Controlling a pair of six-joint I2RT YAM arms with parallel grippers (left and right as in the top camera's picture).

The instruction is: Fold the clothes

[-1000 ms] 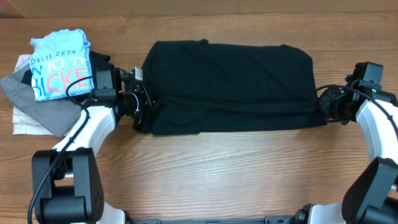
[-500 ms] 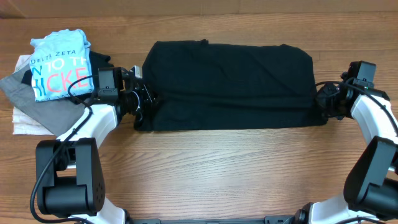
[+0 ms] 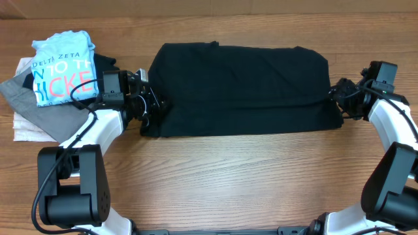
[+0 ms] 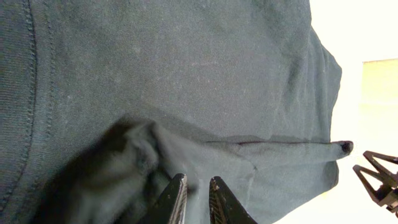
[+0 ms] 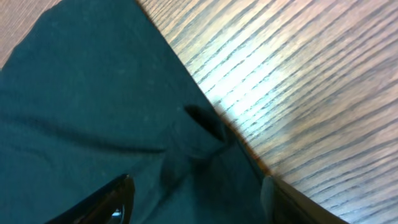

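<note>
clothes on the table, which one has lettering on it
The light blue folded shirt atop the pile at far left, printed with white and pink letters. The black garment spread mid-table and the grey piece under the blue one are plain.

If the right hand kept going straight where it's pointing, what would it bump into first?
The black shirt. The right hand is open at the shirt's edge, and cloth lies right in front of it.

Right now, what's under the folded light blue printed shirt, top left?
A grey folded garment pokes out beneath the light blue printed shirt, with a white cloth lowest. Their covered parts can't be seen.
</note>
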